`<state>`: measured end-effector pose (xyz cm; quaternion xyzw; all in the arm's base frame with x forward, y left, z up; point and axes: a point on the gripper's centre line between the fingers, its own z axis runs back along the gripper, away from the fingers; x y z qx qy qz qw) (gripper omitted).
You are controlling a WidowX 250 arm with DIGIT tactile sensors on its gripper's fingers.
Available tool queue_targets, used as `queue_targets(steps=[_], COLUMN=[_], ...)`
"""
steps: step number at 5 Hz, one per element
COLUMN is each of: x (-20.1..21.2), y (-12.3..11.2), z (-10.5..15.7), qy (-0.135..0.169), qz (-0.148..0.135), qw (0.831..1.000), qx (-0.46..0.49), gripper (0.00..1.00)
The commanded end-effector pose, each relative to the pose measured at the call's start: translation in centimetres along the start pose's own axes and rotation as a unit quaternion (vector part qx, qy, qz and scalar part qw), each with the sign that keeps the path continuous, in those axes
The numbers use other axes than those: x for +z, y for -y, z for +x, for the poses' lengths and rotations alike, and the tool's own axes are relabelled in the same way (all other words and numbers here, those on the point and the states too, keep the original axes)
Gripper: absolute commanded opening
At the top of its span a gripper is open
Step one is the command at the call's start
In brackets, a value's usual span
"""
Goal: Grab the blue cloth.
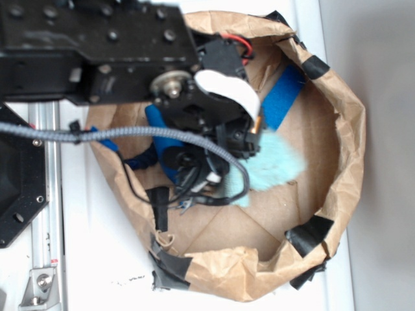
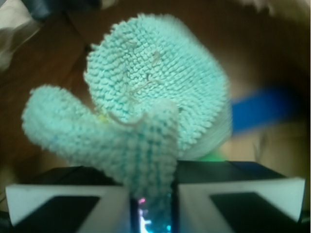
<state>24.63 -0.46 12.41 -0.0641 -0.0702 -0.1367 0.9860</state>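
Paper-walled bin (image 1: 343,136): cloth (image 2: 155,97) beside blue block (image 1: 283,97)

The exterior view looks straight down from above onto the paper-walled bin (image 1: 347,149), the arm covering its left half, while the wrist view sits low inside that bin, very near the blue cloth (image 2: 155,87), which both views share.

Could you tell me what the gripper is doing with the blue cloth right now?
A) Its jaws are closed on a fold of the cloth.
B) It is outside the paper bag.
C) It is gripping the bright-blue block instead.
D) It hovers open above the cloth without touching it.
A: in the wrist view the gripper has its jaws pinched on a fold of the blue cloth.
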Motion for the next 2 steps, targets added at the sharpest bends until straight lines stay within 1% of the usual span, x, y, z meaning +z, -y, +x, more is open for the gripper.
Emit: queue_targets(steps=[1, 2], x=[4.6, 3.5], y=[2.6, 2.5], z=[2.3, 3.3], qy=[-0.047, -0.051], qz=[0.069, 0.098], qw=[0.995, 0.993], qx=[0.052, 0.038], gripper=[0.0, 0.0])
